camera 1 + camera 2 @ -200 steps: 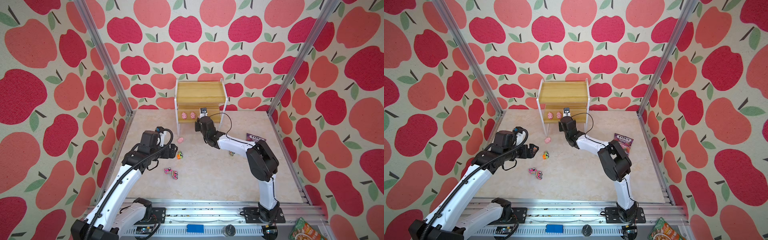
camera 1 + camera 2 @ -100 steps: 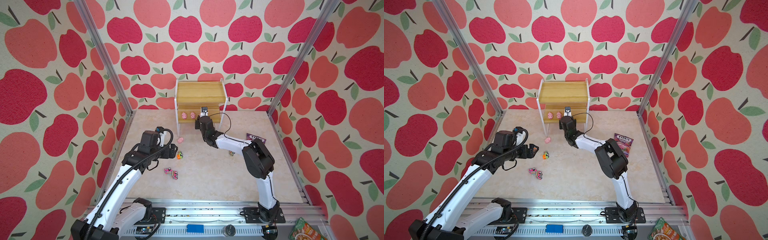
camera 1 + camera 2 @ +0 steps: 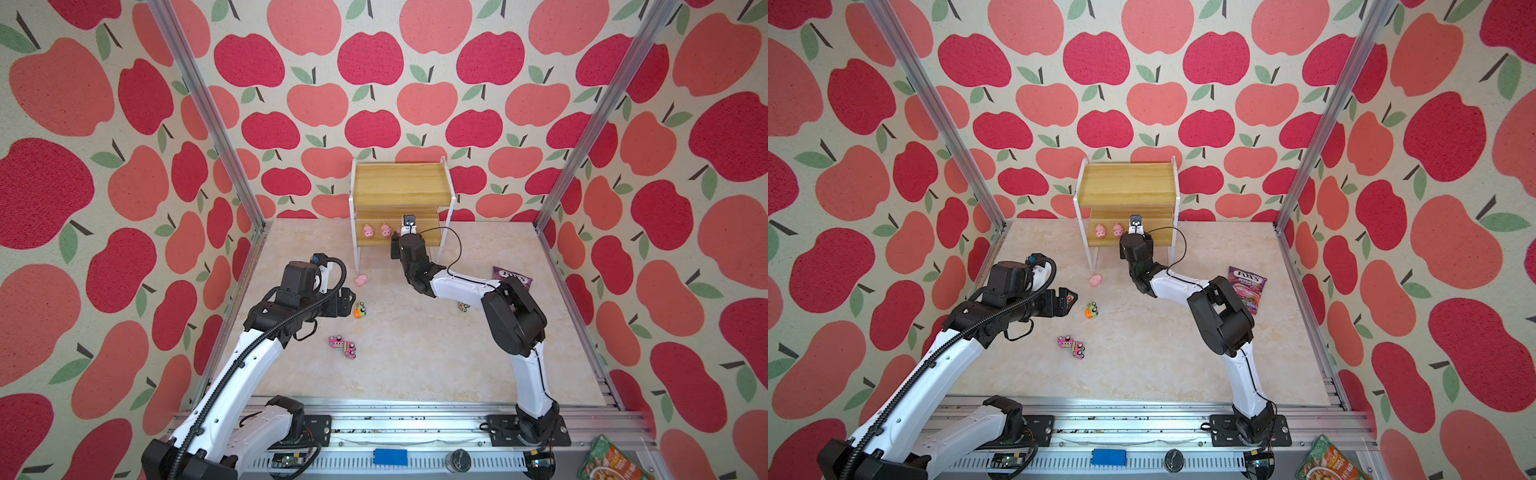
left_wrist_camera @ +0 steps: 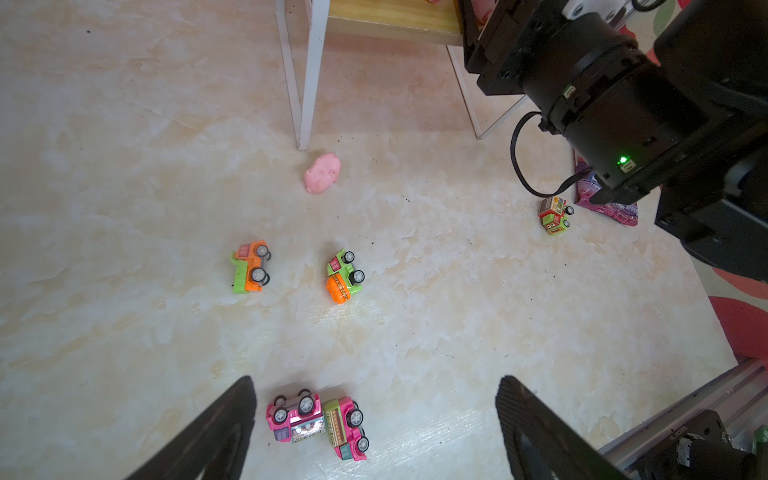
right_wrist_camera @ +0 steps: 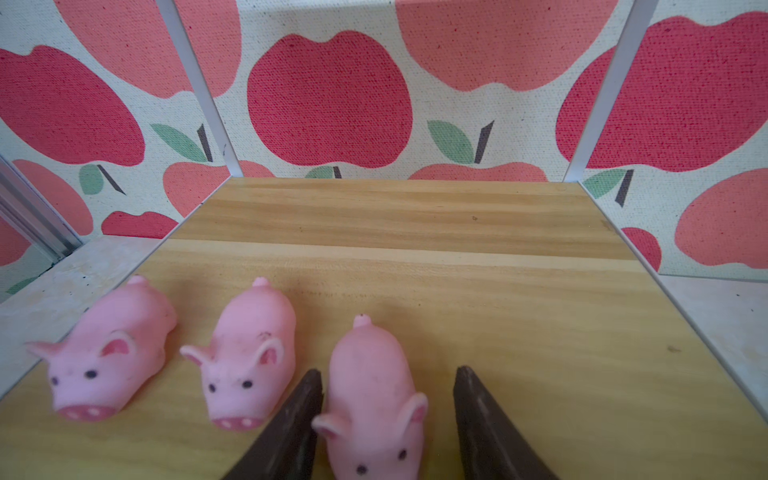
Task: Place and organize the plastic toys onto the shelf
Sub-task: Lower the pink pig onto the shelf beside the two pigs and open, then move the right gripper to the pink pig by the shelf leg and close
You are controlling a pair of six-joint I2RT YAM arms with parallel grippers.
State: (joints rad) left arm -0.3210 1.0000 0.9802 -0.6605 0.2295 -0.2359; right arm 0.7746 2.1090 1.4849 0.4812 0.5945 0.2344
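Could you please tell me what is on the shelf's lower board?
On the lower board stand an outer pig, a middle pig and a third pig between the fingers of the open right gripper. The board beneath the gripper is covered.

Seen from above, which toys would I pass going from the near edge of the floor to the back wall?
Two pink trucks → orange-green truck → pink pig on the floor → pigs on the lower board of the shelf.
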